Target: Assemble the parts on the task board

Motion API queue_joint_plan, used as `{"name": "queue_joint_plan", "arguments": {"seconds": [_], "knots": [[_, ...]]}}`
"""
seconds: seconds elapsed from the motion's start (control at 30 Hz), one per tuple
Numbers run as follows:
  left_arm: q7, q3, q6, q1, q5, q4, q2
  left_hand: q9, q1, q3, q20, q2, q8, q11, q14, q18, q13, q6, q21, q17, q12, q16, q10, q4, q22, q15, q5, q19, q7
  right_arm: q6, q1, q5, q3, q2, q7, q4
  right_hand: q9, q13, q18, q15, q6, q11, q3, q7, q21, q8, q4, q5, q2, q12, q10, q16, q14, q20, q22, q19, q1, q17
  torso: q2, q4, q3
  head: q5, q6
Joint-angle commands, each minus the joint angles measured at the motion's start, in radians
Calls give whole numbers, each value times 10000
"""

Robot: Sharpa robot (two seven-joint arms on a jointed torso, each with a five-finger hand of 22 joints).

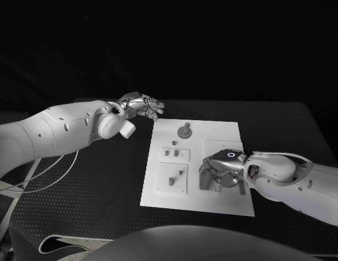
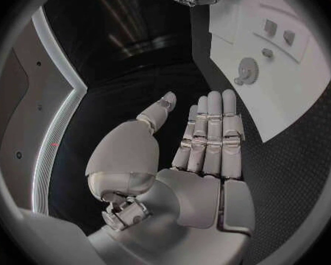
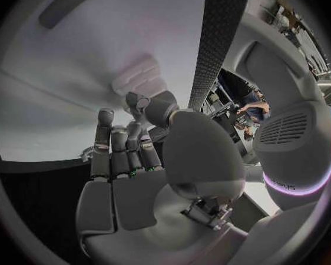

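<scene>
Task board: the white task board (image 1: 227, 130) lies flat in the middle of the black table (image 1: 98, 212), straight in front of me.
Parts: a small round part (image 1: 185, 131) with a toothed edge lies near the board's far end; two small blocks (image 1: 172, 154) sit side by side at mid-board; another small part (image 1: 171, 181) rests in a square panel at the near left. I cannot tell which of these are already seated.
My right hand: my right hand (image 1: 218, 173) hovers low over the board's near right area, fingers curled toward the surface. Whether it pinches a part I cannot tell; the fingers hide what is under them.
My left hand: my left hand (image 1: 142, 105) hovers off the board's far left corner, above the table, fingers straight and side by side, holding nothing.
Progress: I judge the work to be in an early or middle stage, since several parts look loose, and the right hand appears to be working on one spot.
</scene>
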Motion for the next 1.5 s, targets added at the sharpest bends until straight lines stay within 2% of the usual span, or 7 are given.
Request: {"name": "queue_joint_plan", "arguments": {"seconds": [0.03, 1.0, 1.17, 1.3, 1.4, 1.47, 1.5], "knots": [[58, 6, 58, 10, -17, 18, 4, -12, -19, -31, 15, -48, 25, 26, 5, 149, -11, -94, -61, 13, -46, -58, -76, 34, 12, 79, -1, -16, -6, -454, -4, -71, 15, 51, 76, 76, -317, -16, -21, 52, -859, 49, 61, -788, -33, -128, -6, -45, -25, -26, -41, 237, -50, 29, 141, -16, 101, -13, 2, 2, -2, 7, 1], [35, 6, 110, 10, -50, 1, 15, -11, -1, -28, 16, -49, 39, 25, 9, 149, -11, -93, -65, 32, -42, -68, -73, 26, 18, 79, -1, -13, -8, -676, -4, 7, 16, -17, 176, 160, -302, -28, -21, 53, -698, 57, 134, -547, 7, 158, -7, -46, 46, 5, -29, 253, 30, 0, 144, 57, 131, -20, -1, 12, -9, -14, 1], [41, 6, 107, 10, -50, -11, 10, -11, 0, -29, 17, -49, 41, 25, 9, 149, -11, -94, -66, 34, -42, -69, -73, 26, 19, 80, -1, -13, -8, -1039, -1, 200, 16, -220, 220, 334, -308, -27, -21, 43, -635, 51, 122, -392, 42, 258, -8, -48, 60, 38, 13, 261, 87, -22, 149, 111, 115, -13, 3, 4, -7, -3, 1], [47, 6, 111, 9, -50, -18, 20, -11, 1, -30, 17, -50, 42, 25, 9, 149, -11, -94, -66, 37, -42, -71, -73, 25, 20, 80, -1, -13, -8, -1397, 94, 709, 17, -424, 253, 573, -332, -36, -21, 9, -577, 18, 61, -105, 113, 382, -1, -49, -2, 93, 132, 272, 228, -74, 148, 249, 27, 9, -6, 1, -3, -14, 1], [45, 5, 103, 9, -51, -17, 16, -11, 2, -29, 17, -49, 42, 25, 9, 149, -11, -95, -67, 38, -41, -71, -73, 25, 20, 80, -1, -13, -8, -1616, 189, 1403, 17, -536, 160, 695, -343, -43, -21, -31, -498, -24, -126, 237, 182, 500, 30, -51, -193, 148, 269, 279, 395, -115, 139, 411, -279, 47, -4, 6, -10, -38, 1], [47, 5, 101, 9, -51, -15, 14, -11, 2, -30, 17, -49, 43, 25, 9, 149, -11, -96, -67, 39, -41, -72, -74, 25, 20, 80, -1, -13, -8, -1773, 254, 2332, 17, -612, -61, 759, -324, -52, -21, -64, -389, -58, -297, 324, 221, 618, 96, -55, -210, 176, 362, 279, 513, -150, 125, 531, -564, 78, -2, 5, -16, -34, 1], [41, 5, 101, 9, -52, -8, 12, -11, 2, -30, 17, -50, 43, 25, 10, 149, -11, -96, -67, 40, -41, -73, -74, 25, 21, 80, -2, -13, -8, -1820, 284, 2739, 17, -646, -239, 789, -299, -51, -21, -84, -305, -80, -584, 508, 259, 697, 178, -66, -290, 205, 432, 282, 588, -167, 126, 608, -926, 99, 0, 1, -16, -37, 1]]}}
